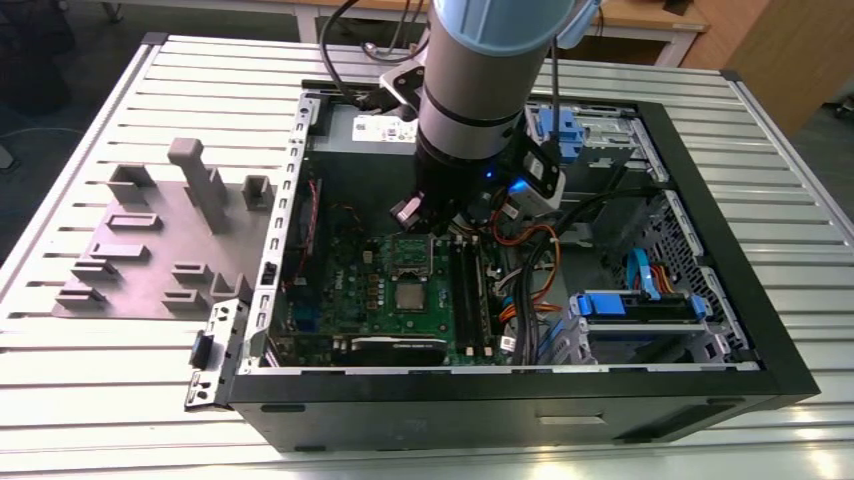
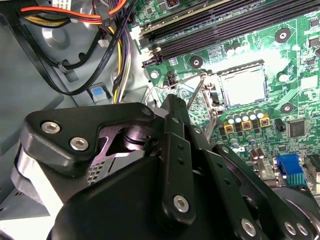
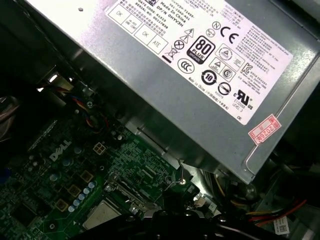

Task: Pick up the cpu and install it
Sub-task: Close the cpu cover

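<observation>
Exterior view: even overhead light, table [image 1: 107,330] bright, computer case [image 1: 534,410] interior in shadow, small blue glow on the arm [image 1: 470,100]. Second wrist view: hard glare across the motherboard [image 2: 300,65], cpu [image 2: 243,86] top washed pale. First wrist view: power supply [image 3: 165,100] lit, motherboard beside it dark

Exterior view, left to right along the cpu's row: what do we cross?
Grey fixture blocks → case side wall → cpu → memory slots → orange cables → blue drive caddy.
</observation>
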`<state>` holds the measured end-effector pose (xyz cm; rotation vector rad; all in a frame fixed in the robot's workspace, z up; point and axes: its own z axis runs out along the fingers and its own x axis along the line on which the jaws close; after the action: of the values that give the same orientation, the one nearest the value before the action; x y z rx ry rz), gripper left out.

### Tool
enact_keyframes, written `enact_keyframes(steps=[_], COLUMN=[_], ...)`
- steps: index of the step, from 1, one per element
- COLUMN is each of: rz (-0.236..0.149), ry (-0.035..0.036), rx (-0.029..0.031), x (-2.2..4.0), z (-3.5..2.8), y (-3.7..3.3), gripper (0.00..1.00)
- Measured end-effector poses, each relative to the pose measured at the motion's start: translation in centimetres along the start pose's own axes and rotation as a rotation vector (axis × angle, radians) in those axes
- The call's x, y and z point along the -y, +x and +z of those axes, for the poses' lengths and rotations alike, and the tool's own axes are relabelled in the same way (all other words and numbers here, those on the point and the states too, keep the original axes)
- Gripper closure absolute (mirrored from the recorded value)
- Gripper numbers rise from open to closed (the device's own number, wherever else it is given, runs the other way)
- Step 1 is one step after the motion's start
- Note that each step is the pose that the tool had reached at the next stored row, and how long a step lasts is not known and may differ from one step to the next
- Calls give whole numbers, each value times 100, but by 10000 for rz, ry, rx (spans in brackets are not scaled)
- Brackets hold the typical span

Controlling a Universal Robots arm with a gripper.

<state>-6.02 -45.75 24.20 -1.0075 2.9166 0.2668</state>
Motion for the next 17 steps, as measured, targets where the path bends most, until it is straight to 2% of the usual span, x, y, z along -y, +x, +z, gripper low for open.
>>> enact_keyframes(steps=[9,17], rz=[-237,-323], ry=[-17,-26], rx=[-42,-55], x=[13,44], z=[-6,-13], y=[16,46], gripper=[89,89])
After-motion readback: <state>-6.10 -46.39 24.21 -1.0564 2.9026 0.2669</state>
